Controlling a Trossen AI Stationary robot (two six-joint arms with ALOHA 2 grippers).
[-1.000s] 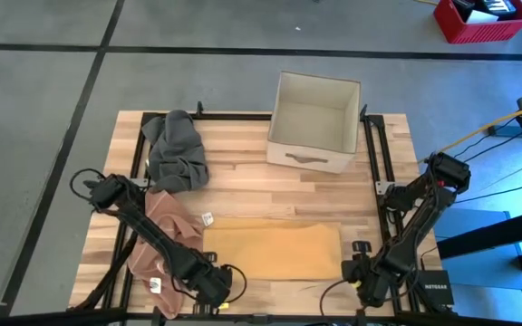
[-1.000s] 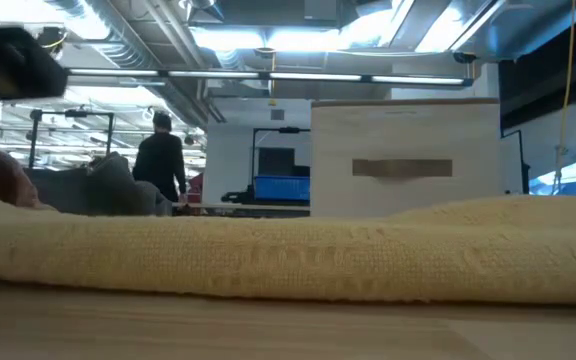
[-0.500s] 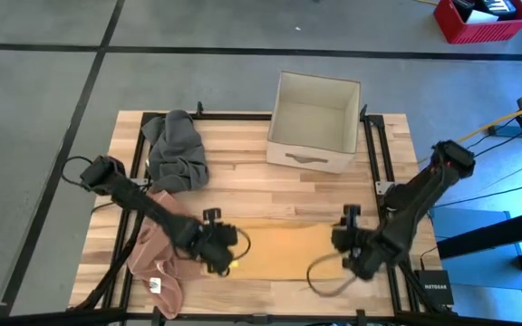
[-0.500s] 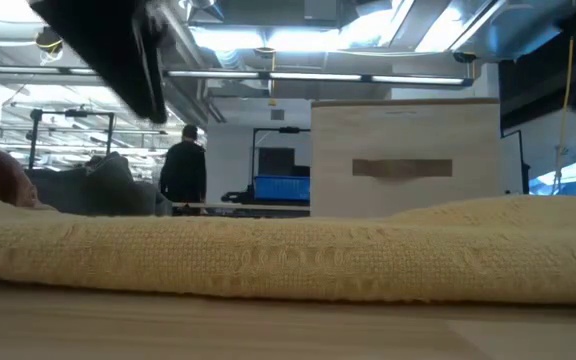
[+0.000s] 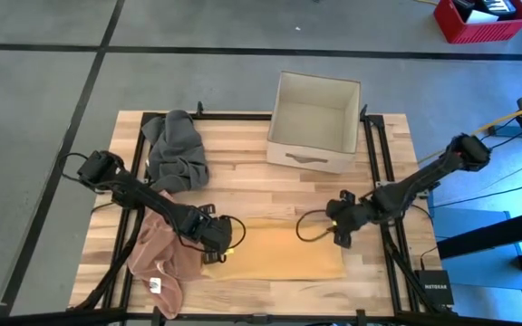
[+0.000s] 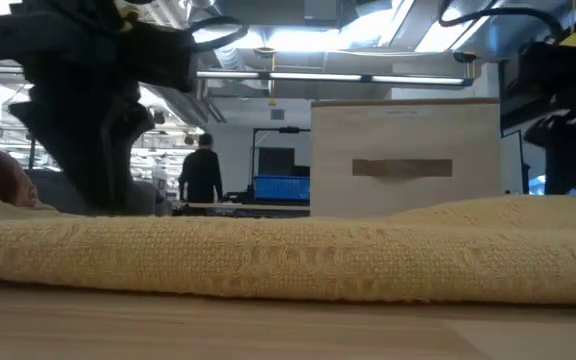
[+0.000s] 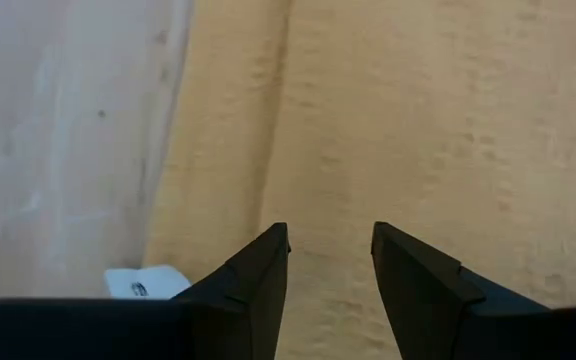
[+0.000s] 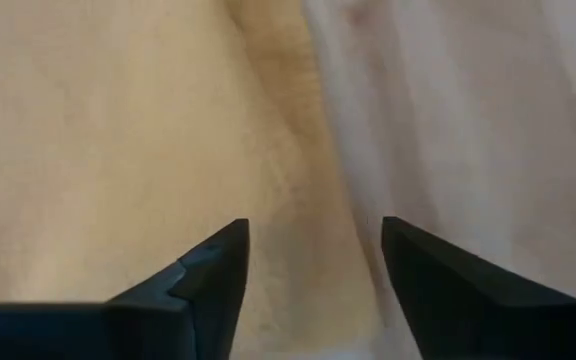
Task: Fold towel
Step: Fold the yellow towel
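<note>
1. Both arms have swung in from the near edge of the tabletop (image 5: 243, 181) since a second ago and now sit over the yellow towel (image 5: 279, 252), one at each short end; the person (image 6: 204, 172) in the room behind has walked to the right.
2. Nearest the low camera, the yellow towel lies flat along the front of the tabletop, its long side running left to right and its woven ridges filling the low view.
3. At the towel's left end, the left pincer (image 5: 220, 249) hovers with its fingers (image 7: 258, 275) spread apart, nothing between them; a small white tag (image 7: 146, 284) shows just beside them at the towel's edge.
4. At the towel's right end, the right pincer (image 5: 338, 226) points down at the far right corner, fingers (image 8: 213, 275) spread wide and empty over the cloth's edge and the bare wood.
5. Beside the towel's left end a pink cloth (image 5: 157, 258) lies crumpled under the left arm, touching or nearly touching the towel.
6. Farther back on the left, a grey cloth (image 5: 177, 149) sits bunched in a heap.
7. At the far side, right of centre, an open beige fabric box (image 5: 314, 122) stands upright, its handle slot facing the towel.
8. Beyond the tabletop, a red crate (image 5: 481, 18) rests on the floor.
</note>
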